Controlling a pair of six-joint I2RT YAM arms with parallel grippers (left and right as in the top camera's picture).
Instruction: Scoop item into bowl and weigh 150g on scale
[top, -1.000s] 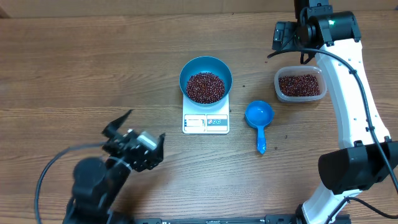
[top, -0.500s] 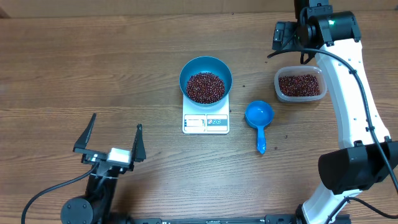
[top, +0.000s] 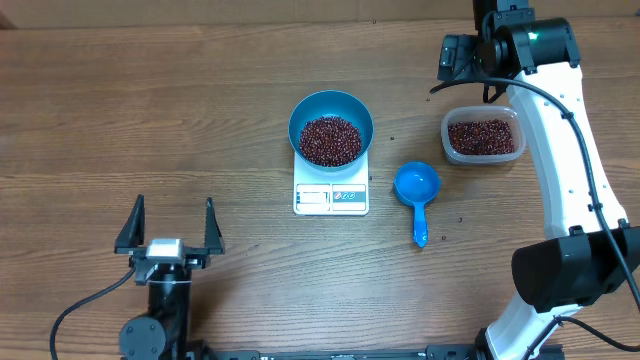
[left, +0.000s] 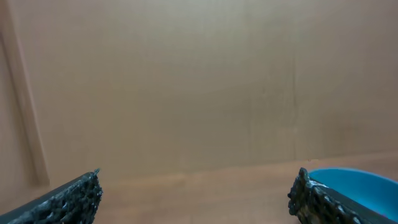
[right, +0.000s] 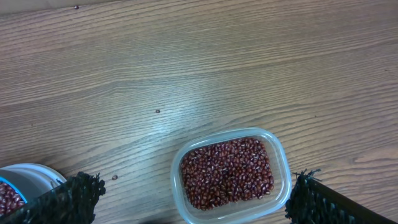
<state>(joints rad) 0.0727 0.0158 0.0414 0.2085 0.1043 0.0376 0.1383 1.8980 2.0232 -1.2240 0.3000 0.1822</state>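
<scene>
Tabletop (top: 120, 110) of brown wood grain, stray beans (right: 157, 111), plain beige wall (left: 186, 81)

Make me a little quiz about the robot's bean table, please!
1. True or false: the blue bowl with beans sits on the scale.
2. Where is the blue scoop? A) lying on the table between the scale and the clear tub; B) inside the tub; C) held in a gripper.
3. Fill in: the left gripper and the right gripper both stand ____.
Key: 1 true; 2 A; 3 open.
</scene>
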